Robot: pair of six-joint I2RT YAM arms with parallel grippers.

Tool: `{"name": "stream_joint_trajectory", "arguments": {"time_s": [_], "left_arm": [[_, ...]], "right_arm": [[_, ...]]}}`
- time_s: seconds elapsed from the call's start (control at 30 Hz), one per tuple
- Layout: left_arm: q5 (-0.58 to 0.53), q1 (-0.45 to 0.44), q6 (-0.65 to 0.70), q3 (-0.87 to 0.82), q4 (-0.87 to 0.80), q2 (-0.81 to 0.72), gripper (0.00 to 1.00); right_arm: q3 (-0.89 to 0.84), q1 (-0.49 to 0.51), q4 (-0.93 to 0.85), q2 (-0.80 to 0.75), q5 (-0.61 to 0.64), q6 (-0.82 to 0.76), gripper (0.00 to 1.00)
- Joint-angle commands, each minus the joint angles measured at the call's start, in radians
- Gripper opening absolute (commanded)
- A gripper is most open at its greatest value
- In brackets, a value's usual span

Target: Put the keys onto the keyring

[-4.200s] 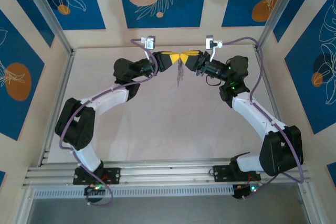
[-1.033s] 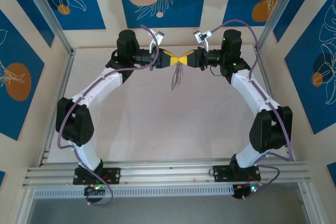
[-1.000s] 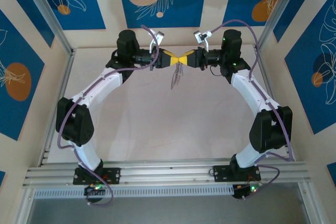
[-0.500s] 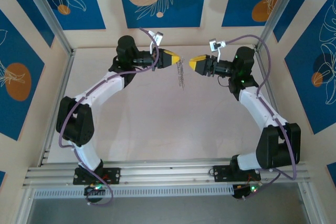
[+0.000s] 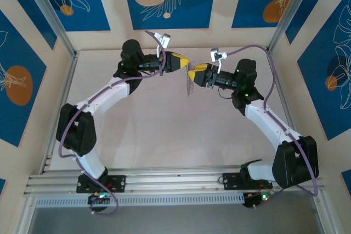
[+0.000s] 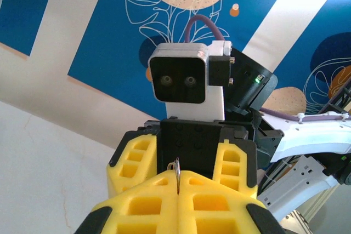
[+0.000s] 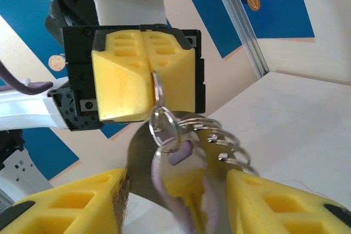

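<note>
Yellow left claw [image 7: 148, 80] pinches the keyring [image 7: 157, 114]; key [image 7: 178, 160] blurred.

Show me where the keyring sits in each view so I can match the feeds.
Top external: the keyring dangles at centre-far, just under the tip of the left claw.
Left wrist: bottom centre, a thin metal sliver pinched in that shut claw.
Right wrist: centre, hanging from the left claw above, with the right claw open beneath it.
Shared landmark: the left claw's yellow fingers.
</note>
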Motion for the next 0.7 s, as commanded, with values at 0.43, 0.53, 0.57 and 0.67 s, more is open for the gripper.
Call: {"name": "stream_joint_trajectory", "arguments": {"time_s": [0.43, 0.53, 0.57, 0.67], "left_arm": [[-0.014, -0.018, -0.005, -0.007, 0.045, -0.043, 0.0], [-0.024, -0.018, -0.006, -0.011, 0.045, -0.046, 0.0], [-0.029, -0.018, -0.007, -0.013, 0.047, -0.048, 0.0], [-0.041, -0.018, -0.004, -0.018, 0.047, -0.053, 0.0]], "right_arm": [[0.056, 0.013, -0.041, 0.017, 0.023, -0.061, 0.26], [0.065, 0.03, -0.084, 0.011, 0.008, -0.095, 0.12], [0.068, 0.035, -0.098, 0.01, 0.005, -0.105, 0.09], [0.065, 0.048, -0.13, 0.001, 0.008, -0.128, 0.0]]}}
